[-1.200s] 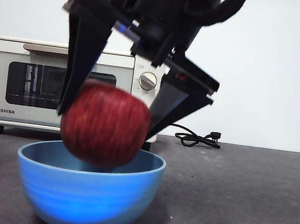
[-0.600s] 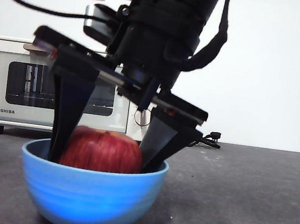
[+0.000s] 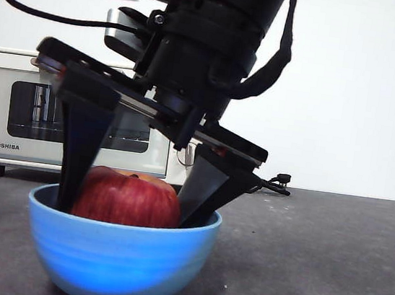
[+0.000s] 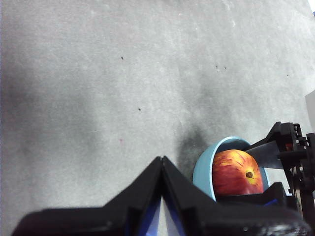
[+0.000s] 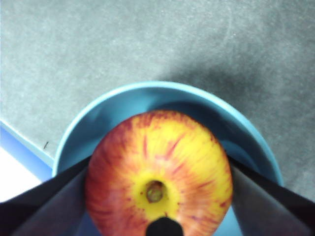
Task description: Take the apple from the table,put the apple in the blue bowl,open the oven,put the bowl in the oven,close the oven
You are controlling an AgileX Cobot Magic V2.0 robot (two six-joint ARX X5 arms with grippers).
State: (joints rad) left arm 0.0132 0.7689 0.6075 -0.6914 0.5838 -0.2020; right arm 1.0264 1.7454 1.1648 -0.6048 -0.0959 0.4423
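The apple (image 3: 127,198) is seated in the blue bowl (image 3: 119,257), lower left of frame, flanked by the right hand (image 3: 134,183), jaws spread; the left hand (image 4: 162,172) is closed.

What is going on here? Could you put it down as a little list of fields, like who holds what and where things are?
apple: sitting down inside the blue bowl, stem dimple facing up
right hand: reaching into the bowl from above, one jaw on each side of the apple; opening to let it go
left hand: shut, empty, waiting above the table beside the bowl
oven: at the back behind the bowl, door closed
task stage: apple in bowl; oven not yet opened
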